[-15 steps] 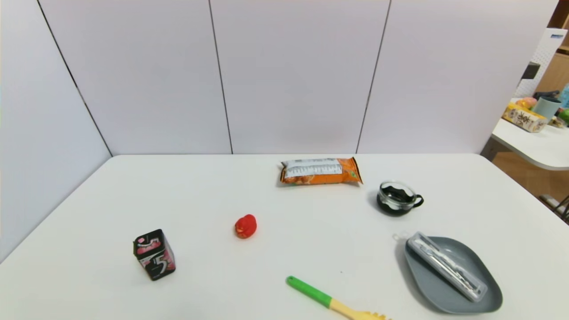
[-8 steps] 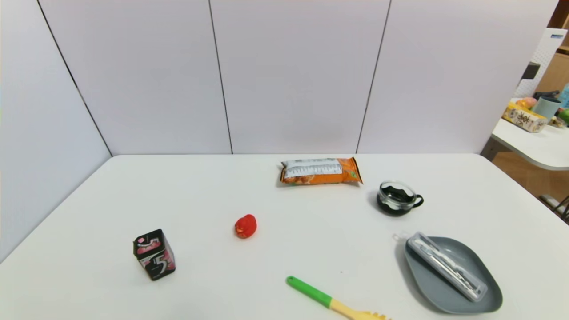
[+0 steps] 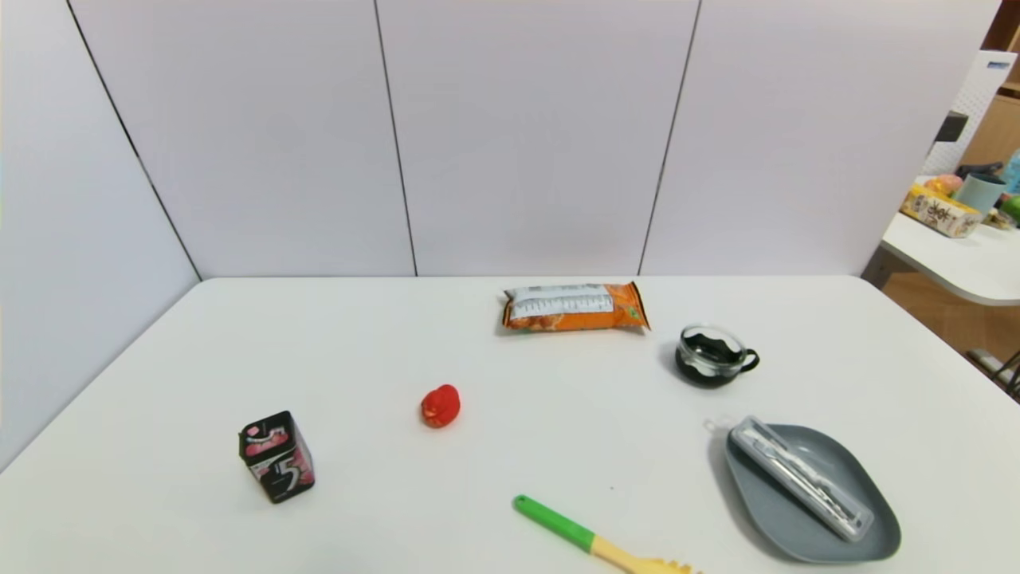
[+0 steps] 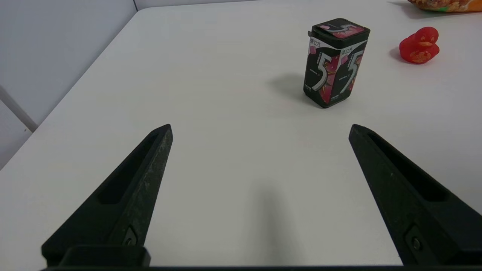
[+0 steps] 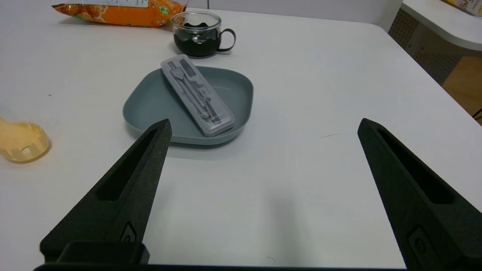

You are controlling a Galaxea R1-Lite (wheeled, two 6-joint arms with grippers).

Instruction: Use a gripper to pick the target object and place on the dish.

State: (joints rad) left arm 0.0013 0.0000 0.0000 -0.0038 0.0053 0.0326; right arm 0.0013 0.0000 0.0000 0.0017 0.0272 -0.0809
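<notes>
The clear case (image 3: 803, 481) rests on the dish (image 3: 868, 530), near the table's right edge. Over bare table by the dish, the right gripper (image 5: 264, 119) gapes wide; the left gripper (image 4: 261, 125), also spread, hovers well leftward of the dish.

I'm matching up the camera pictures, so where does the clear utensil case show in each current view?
Head view: the utensil case is at the lower right, lying on the dish.
Left wrist view: not in it.
Right wrist view: upper middle, slanting across the dish.
Shared landmark: the orange snack bag, cut off in both wrist views.
</notes>
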